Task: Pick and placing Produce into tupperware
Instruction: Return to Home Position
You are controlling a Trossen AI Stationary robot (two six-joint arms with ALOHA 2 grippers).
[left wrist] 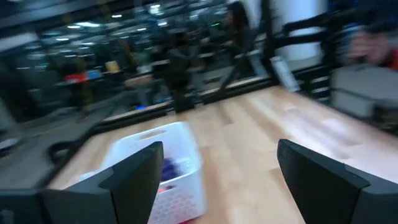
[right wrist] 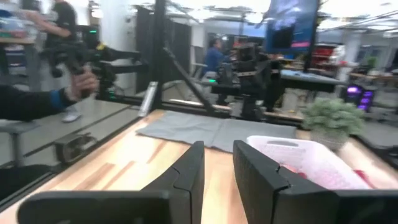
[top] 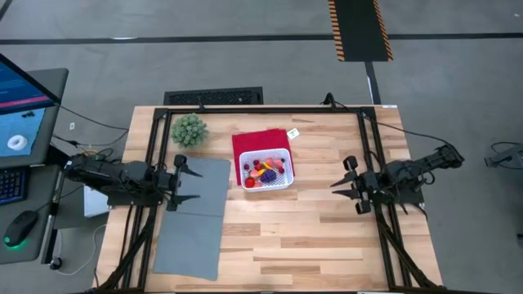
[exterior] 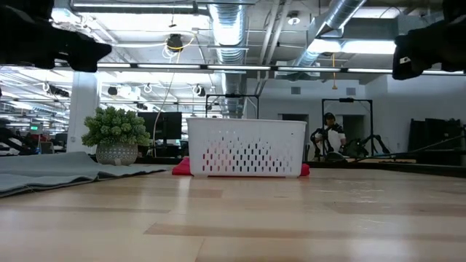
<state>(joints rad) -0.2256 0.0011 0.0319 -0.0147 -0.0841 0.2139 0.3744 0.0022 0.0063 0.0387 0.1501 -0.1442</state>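
High view: produce heaped in tupperware at centre; left gripper at nine o'clock, fingers wide apart, empty; right gripper at three o'clock, fingers narrowly parted, empty. Low view: tupperware upright on red cloth. Risk: could nudge the light basket, spilling fruit, if approached too low.

produce too small to identify

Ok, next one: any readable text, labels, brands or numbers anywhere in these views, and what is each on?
None can be read.
Small white tag on the table beside the red cloth: a dark mark, too small to read.
Monitor at the left of the high view: graphics only, no legible words.
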